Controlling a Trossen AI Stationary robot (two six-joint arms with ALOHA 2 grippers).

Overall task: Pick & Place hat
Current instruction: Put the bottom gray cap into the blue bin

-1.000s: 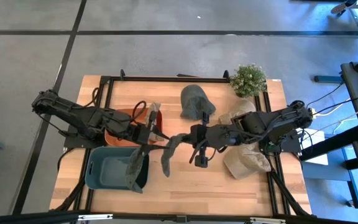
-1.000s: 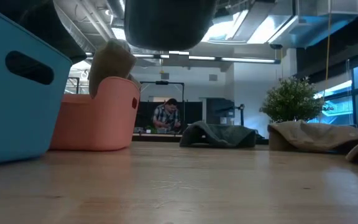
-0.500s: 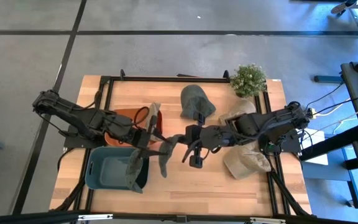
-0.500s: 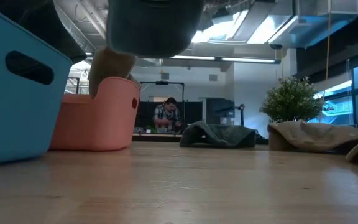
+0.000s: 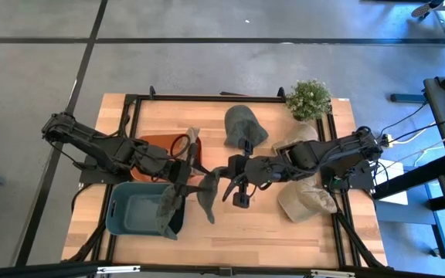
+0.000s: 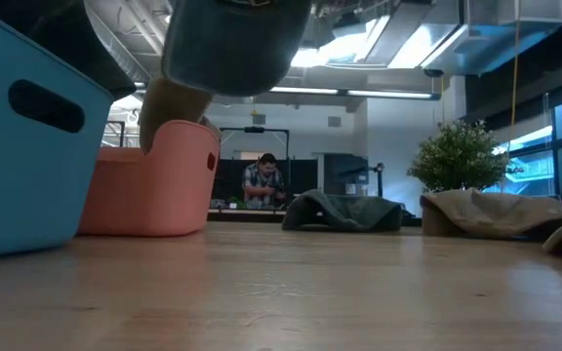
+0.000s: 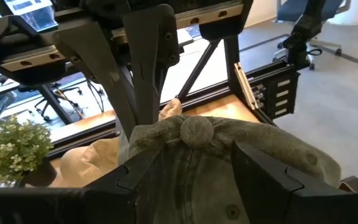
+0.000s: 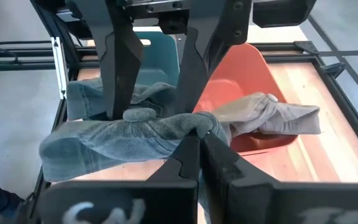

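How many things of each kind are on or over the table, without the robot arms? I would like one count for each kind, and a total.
Hats: 6
Bins: 2
Potted plant: 1
Total: 9

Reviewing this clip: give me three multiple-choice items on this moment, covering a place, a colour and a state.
1. Where is the grey-green hat?
A. in the teal bin
B. in the air between the two arms
C. beside the plant

2. What colour is the bin holding a beige hat?
A. orange
B. white
C. black

3. The right gripper is:
A. wide open
B. out of view
C. shut on the hat

Answers:
1 B: the grey-green hat hangs above the table.
2 A: the beige hat lies in the orange bin.
3 C: the right gripper pinches the hat's cloth.
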